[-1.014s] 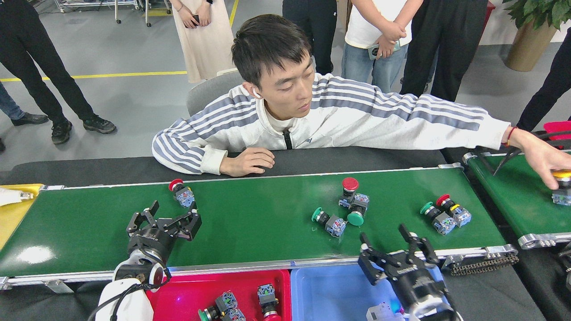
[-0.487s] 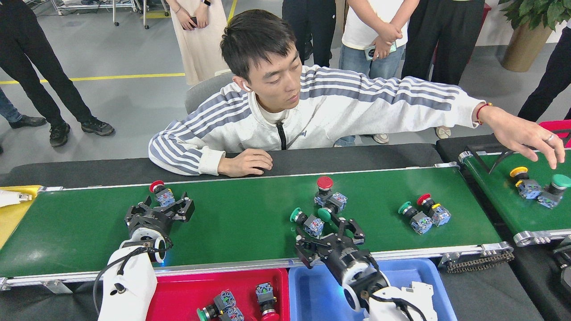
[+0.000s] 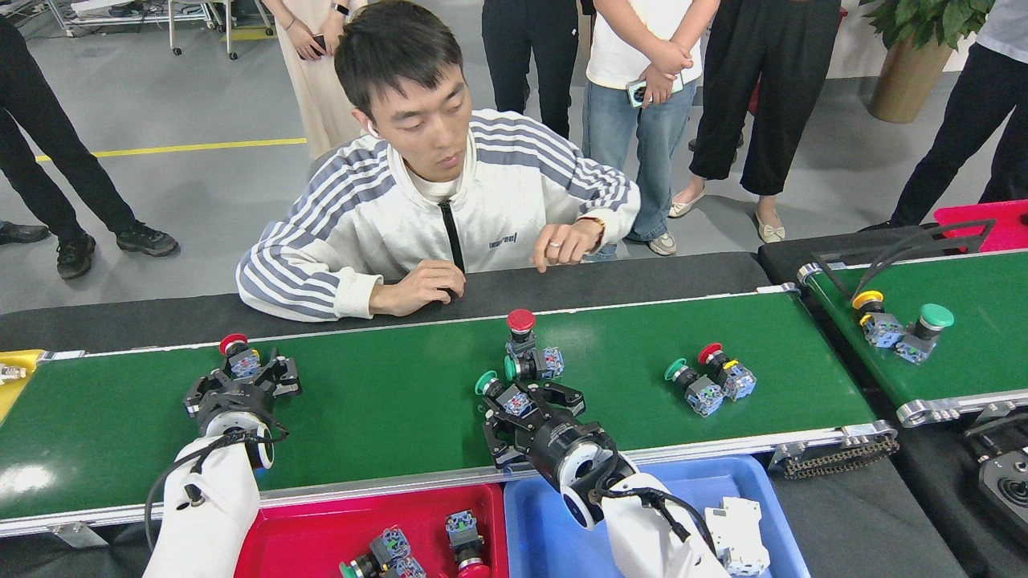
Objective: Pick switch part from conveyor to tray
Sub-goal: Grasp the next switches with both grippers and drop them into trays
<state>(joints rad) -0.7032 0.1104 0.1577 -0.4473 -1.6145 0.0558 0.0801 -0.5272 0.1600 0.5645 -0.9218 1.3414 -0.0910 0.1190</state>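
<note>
Evidently each hand straddles a part to pinch it off the conveyor (image 3: 385, 409): the left hand (image 3: 245, 377), fingers spread, brackets the red-capped switch part (image 3: 238, 357), and the right hand (image 3: 526, 405), likewise open, brackets a green-capped switch part (image 3: 499, 393), with the red tray (image 3: 321, 530) and blue tray (image 3: 554, 546) just below.

Both arms have smooth white shells ending in black cylindrical wrists ringed with silver. Each black metal hand, left (image 3: 241, 384) and right (image 3: 526, 413), has angular skeletal fingers. Thin black cables loop along each forearm.
</note>
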